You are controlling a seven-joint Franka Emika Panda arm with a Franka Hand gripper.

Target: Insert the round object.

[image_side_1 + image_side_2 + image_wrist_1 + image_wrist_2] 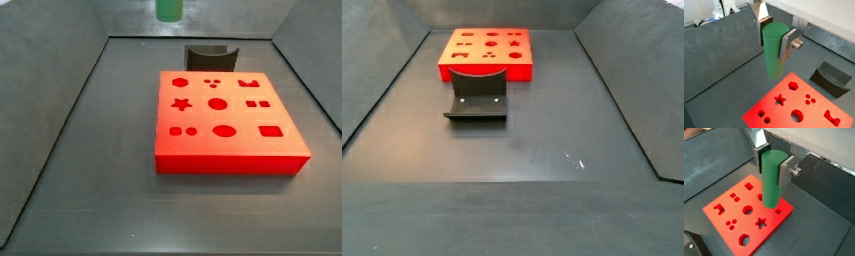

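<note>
My gripper (773,42) is shut on the round object, a smooth green peg (773,50), and holds it upright by its upper end; both wrist views show this (772,178). The peg hangs high above the floor, with its lower end near one edge of the red block (797,102). The block has several shaped holes, and one is a large round hole (797,116). In a side view only the peg's lower end (167,10) shows at the top edge, beyond the block (227,115); the gripper is out of that frame.
A dark grey curved holder (210,55) stands on the floor close to the block's far side; it also shows in a side view (477,100) and a wrist view (831,77). Grey walls (80,60) slope up around the dark floor.
</note>
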